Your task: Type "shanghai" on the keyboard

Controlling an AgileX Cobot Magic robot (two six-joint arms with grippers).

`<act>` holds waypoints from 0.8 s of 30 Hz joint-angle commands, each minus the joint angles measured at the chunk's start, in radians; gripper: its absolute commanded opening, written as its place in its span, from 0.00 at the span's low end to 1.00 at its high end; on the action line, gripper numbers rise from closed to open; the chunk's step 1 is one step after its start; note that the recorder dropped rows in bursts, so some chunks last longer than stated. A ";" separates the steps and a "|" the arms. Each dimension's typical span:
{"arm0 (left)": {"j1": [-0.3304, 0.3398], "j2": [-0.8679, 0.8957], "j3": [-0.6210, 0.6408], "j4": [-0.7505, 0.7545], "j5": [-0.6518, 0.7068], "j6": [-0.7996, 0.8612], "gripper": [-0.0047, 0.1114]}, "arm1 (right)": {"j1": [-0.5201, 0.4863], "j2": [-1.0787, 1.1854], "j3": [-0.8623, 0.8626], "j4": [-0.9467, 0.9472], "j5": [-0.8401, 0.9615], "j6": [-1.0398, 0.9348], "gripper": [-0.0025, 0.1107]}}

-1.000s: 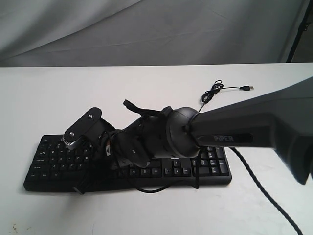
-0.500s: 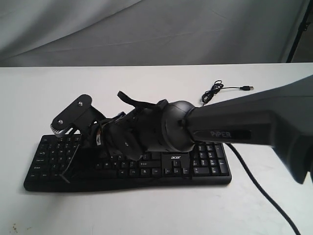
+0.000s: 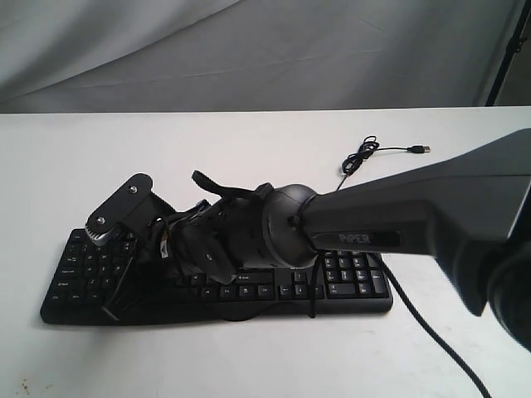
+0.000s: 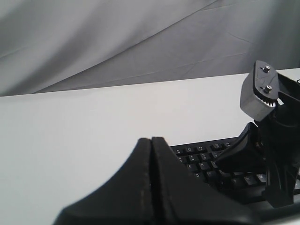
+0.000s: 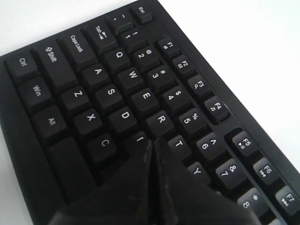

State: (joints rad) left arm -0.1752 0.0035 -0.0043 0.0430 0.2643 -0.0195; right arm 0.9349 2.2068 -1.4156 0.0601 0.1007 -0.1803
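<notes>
Black keyboard (image 3: 357,278) on white table (image 3: 83,166): right gripper (image 5: 151,143), pinched closed, poised over its F key; left gripper (image 4: 151,139), likewise closed, nearby.

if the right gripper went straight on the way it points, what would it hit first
Most likely the keyboard. The right gripper, jaws shut, points at the half-hidden key between the D key and the R key, probably F. Depth is unclear, so it may already touch.
</notes>
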 commanded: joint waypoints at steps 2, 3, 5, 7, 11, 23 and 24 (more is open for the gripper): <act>-0.004 -0.003 0.004 0.005 -0.003 -0.003 0.04 | 0.000 -0.002 -0.006 -0.008 -0.018 -0.006 0.02; -0.004 -0.003 0.004 0.005 -0.003 -0.003 0.04 | 0.000 -0.002 -0.006 -0.008 -0.018 -0.006 0.02; -0.004 -0.003 0.004 0.005 -0.003 -0.003 0.04 | 0.000 -0.002 -0.006 -0.008 -0.018 -0.006 0.02; -0.004 -0.003 0.004 0.005 -0.003 -0.003 0.04 | 0.000 -0.002 -0.006 -0.008 -0.018 -0.006 0.02; -0.004 -0.003 0.004 0.005 -0.003 -0.003 0.04 | -0.005 -0.002 -0.006 -0.008 -0.002 -0.006 0.02; -0.004 -0.003 0.004 0.005 -0.003 -0.003 0.04 | -0.005 -0.002 -0.006 -0.008 0.004 -0.016 0.02; -0.004 -0.003 0.004 0.005 -0.003 -0.003 0.04 | -0.007 -0.002 -0.006 -0.008 0.004 -0.018 0.02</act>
State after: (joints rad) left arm -0.1752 0.0035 -0.0043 0.0430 0.2643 -0.0195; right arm 0.9349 2.2068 -1.4156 0.0601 0.1026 -0.1912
